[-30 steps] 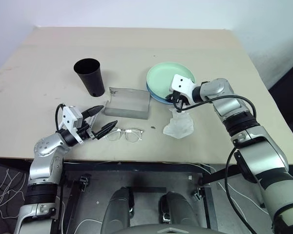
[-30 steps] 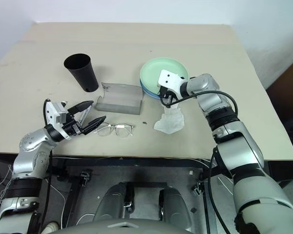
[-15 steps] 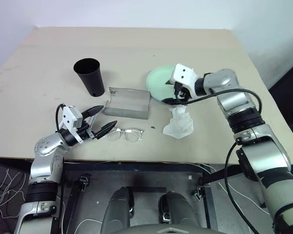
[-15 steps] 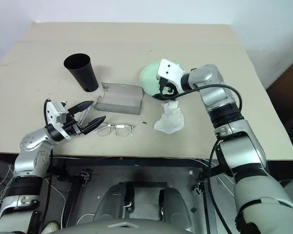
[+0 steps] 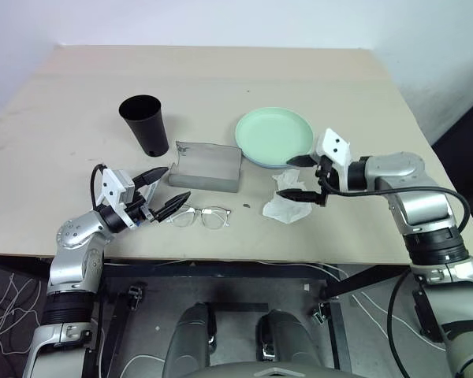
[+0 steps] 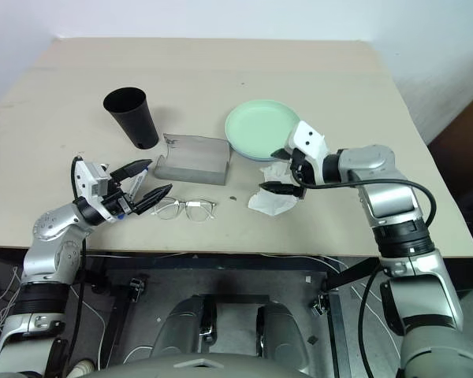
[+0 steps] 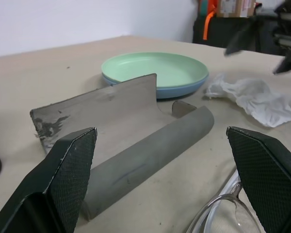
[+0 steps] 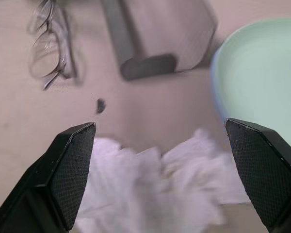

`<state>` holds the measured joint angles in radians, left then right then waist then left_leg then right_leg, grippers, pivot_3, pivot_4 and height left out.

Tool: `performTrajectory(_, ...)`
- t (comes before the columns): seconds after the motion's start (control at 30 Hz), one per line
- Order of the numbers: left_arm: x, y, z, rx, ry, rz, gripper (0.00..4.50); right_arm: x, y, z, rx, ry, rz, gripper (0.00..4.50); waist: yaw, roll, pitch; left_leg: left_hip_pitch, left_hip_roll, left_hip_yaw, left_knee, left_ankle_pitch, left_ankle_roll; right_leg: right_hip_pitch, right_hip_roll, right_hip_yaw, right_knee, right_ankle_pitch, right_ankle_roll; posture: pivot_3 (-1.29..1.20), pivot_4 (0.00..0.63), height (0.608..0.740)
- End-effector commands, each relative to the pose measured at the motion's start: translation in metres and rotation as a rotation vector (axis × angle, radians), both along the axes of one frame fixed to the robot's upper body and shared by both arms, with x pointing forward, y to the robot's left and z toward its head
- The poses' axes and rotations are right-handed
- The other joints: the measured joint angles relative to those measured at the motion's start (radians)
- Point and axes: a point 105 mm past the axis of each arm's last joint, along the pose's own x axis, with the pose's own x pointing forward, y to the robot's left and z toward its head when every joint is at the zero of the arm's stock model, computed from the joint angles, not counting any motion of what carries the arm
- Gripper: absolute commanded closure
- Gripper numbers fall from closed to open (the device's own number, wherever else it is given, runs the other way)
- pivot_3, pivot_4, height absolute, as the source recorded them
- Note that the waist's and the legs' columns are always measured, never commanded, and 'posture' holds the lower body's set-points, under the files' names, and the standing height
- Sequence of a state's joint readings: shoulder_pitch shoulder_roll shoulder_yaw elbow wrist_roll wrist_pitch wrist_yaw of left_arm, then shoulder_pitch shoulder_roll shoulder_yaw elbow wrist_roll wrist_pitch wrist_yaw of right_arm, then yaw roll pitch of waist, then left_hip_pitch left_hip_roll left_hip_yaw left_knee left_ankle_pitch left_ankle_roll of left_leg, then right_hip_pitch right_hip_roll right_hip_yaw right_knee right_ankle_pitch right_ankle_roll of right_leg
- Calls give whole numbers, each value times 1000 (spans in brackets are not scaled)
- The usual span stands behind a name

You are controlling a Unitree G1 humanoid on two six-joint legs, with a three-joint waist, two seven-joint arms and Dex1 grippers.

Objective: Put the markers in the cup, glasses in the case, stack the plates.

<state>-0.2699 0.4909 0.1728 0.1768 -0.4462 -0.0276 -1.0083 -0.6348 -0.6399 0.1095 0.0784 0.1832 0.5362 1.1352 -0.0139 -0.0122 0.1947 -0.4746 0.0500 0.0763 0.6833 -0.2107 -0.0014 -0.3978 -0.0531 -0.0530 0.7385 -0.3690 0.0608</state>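
Your right gripper hangs wide open and empty over the crumpled tissue, just beside the plates (mint green stacked on light blue). Your left gripper is open too, its tips near the glasses, which lie on the table before the open grey case. The cup stands behind.

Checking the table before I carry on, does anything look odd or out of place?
A crumpled white tissue lies loose beside the stacked plates, under the open right gripper. Nothing looks spilled or broken.
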Motion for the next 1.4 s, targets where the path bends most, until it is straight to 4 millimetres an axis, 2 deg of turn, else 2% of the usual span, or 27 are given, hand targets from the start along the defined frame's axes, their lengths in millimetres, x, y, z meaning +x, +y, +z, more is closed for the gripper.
performTrajectory(0.03, 0, -6, 13, 5, -51, -22, 0, -1, 1, 4, 41, -6, 25, 30, 0, 0, 0, 0, 0, 0, 0, 0, 0, 0, 0, 0, 0, 0, 0, 0, 150, 681)
performTrajectory(0.13, 0, -7, 14, 4, -52, -27, 0, 4, 2, -1, 61, -35, 34, 30, 0, 0, 0, 0, 0, 0, 0, 0, 0, 0, 0, 0, 0, 0, 0, 0, 150, 681)
performTrajectory(0.33, 1, -9, 16, 4, -56, -34, 0, 17, -1, -23, 43, 15, 12, 30, 0, 0, 0, 0, 0, 0, 0, 1, 1, 0, 0, 0, 0, 0, 0, 0, 150, 681)
performTrajectory(0.43, 1, -10, 17, 4, -57, -37, 0, 26, 2, -23, 57, -47, 15, 30, 0, 0, 0, 0, 0, 0, 0, 1, 0, 0, 1, 0, 0, 0, 0, 0, 150, 681)
performTrajectory(0.6, 1, -12, 19, -1, -56, -32, 0, 31, -3, -40, -4, -14, 7, 30, 1, 0, 0, 0, 0, 0, 0, 1, 0, 0, 1, 0, 0, 1, 1, 0, 150, 681)
performTrajectory(0.73, 0, -12, 21, -1, -58, -27, 0, 30, -4, -42, -9, 27, 6, 859, 0, 0, 0, 0, 0, 0, 0, 1, 0, 0, 1, 0, 0, 1, 1, 0, 150, 681)
performTrajectory(0.93, 0, -13, 22, 2, -57, -25, 0, 26, -5, -40, -13, 56, 3, 3009, 1, 0, 0, 0, 0, 0, 0, 1, 0, 0, 1, 0, 0, 1, 0, 0, 150, 681)
performTrajectory(1.07, 2, -12, 22, -2, -57, -21, 0, 20, -3, -21, 17, 23, 40, 4408, 1, 0, 0, 0, 0, 0, 0, 1, 0, 0, 1, 0, 0, 1, 0, 0, 150, 681)
performTrajectory(1.23, 3, -12, 21, -4, -56, -18, 0, 4, 4, 8, 67, -16, 119, 4460, 1, 0, 0, 0, 0, 0, 0, 1, 0, 0, 1, 0, 0, 1, 0, 0, 150, 681)
performTrajectory(1.4, 4, -11, 20, -9, -57, -15, 0, 1, 17, 47, 162, -96, 143, 4460, 0, 0, 0, 0, 0, 0, 0, 1, 0, 0, 0, 0, 0, 1, 0, 0, 150, 681)
